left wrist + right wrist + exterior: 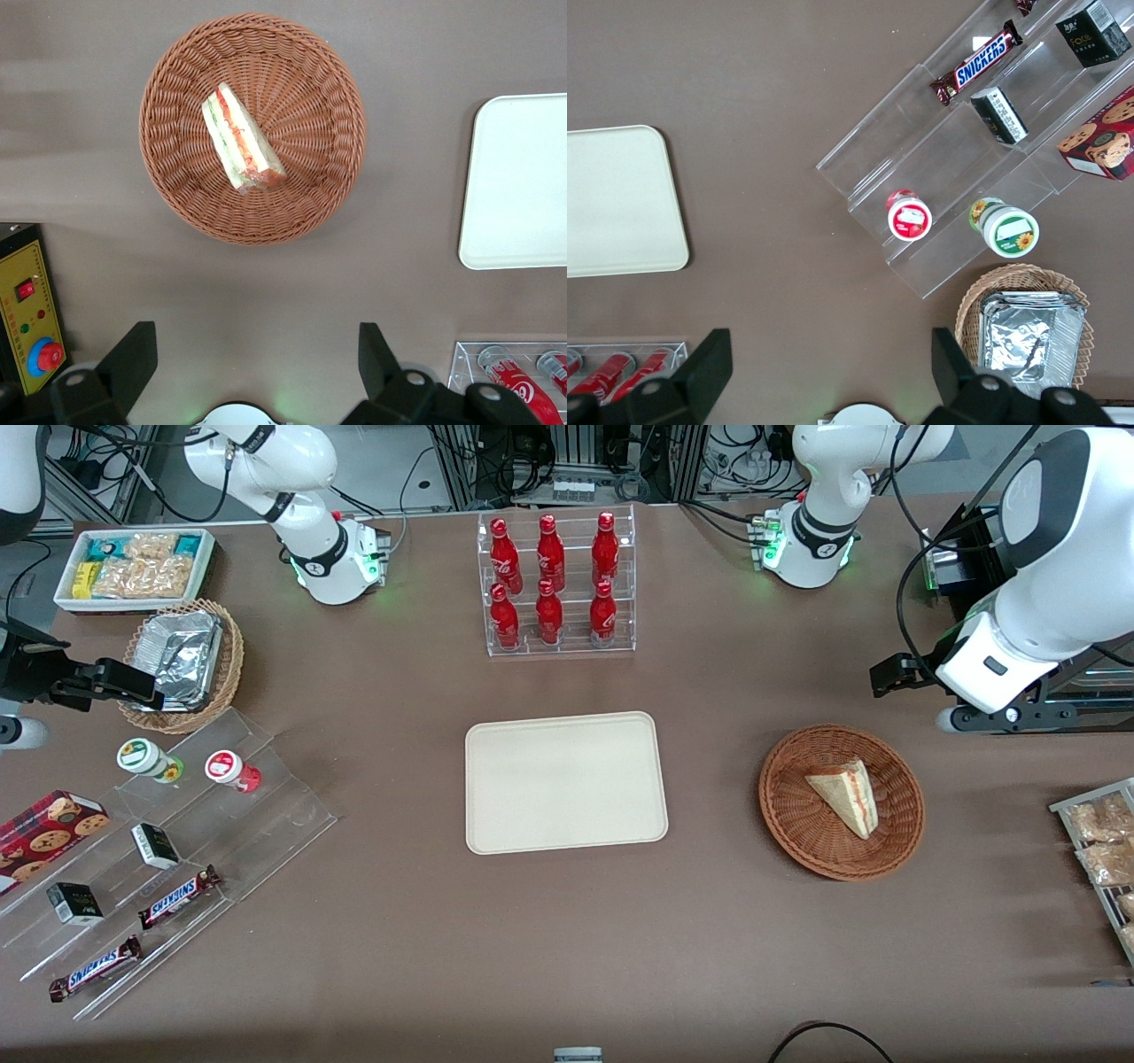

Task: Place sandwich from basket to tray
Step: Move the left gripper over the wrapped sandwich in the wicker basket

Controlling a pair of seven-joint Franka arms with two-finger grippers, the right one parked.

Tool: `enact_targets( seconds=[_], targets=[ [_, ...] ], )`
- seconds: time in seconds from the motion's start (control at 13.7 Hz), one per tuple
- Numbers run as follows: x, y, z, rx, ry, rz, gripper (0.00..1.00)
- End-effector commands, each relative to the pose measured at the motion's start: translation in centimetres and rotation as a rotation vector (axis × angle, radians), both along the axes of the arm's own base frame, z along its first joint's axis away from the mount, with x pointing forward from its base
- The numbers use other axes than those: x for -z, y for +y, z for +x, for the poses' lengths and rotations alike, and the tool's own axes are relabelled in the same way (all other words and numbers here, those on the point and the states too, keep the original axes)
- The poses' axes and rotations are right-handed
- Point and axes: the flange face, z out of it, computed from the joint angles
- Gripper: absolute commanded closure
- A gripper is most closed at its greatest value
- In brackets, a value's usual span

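The gripper [252, 367] hangs above the brown table [567, 921], its fingers [133, 359] spread wide with nothing between them, well apart from the basket [904, 824]. The sandwich [846, 794] lies in the basket, filling edge showing red and green. The tray [565, 781] sits bare at the table's middle, beside the basket toward the parked arm's end. A clear rack of red bottles [554, 584] stands farther from the front camera than the tray. Cables and metal framing [567, 460] line the table's edge there.

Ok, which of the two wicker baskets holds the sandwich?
The reddish-brown basket beside the tray holds the sandwich; the tan one holds foil. The gripper hangs open above the table.
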Motion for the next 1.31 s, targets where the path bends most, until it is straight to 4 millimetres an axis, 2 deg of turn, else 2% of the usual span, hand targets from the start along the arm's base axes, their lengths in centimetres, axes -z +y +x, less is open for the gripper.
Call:
enact_targets(
  seconds=[0.0,0.36,0.66,0.73,1.24],
  targets=[
    [-0.7,0.1,-0.7,0.005,-0.011,0.002,0.0],
    [0.3,1.1,0.1,-0.014,-0.027,-0.005,0.0],
    [4.3,0.9,1.7,-0.011,-0.012,-0.007,0.0],
    [4.7,0.9,2.0,-0.012,-0.023,-0.009,0.0],
    [12.4,0.6,4.7,-0.024,0.039,-0.017,0.0]
  ],
)
